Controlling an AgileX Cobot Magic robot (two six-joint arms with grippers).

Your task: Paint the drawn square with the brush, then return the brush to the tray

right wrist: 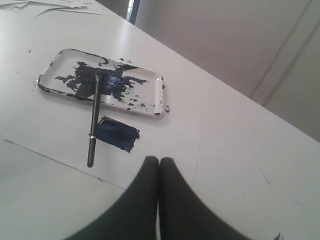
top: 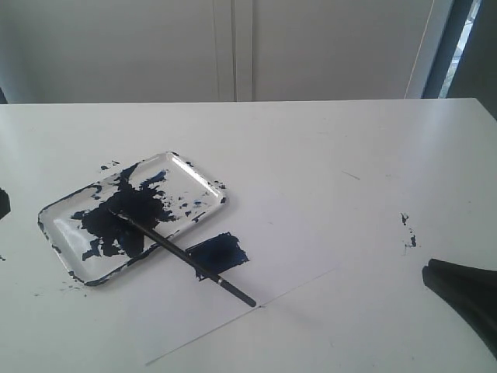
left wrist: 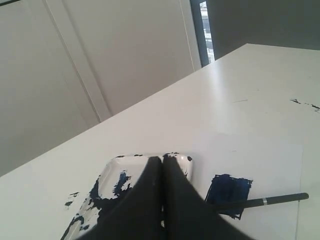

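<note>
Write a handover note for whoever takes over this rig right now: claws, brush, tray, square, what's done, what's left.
Left claw: shut, empty.
Right claw: shut, empty.
Brush: bristles in the tray paint, handle sticking out over the rim, across the square and onto the paper.
Done: square filled dark blue; brush released.
Left: probably nothing, unless the brush must lie wholly inside the tray.
</note>
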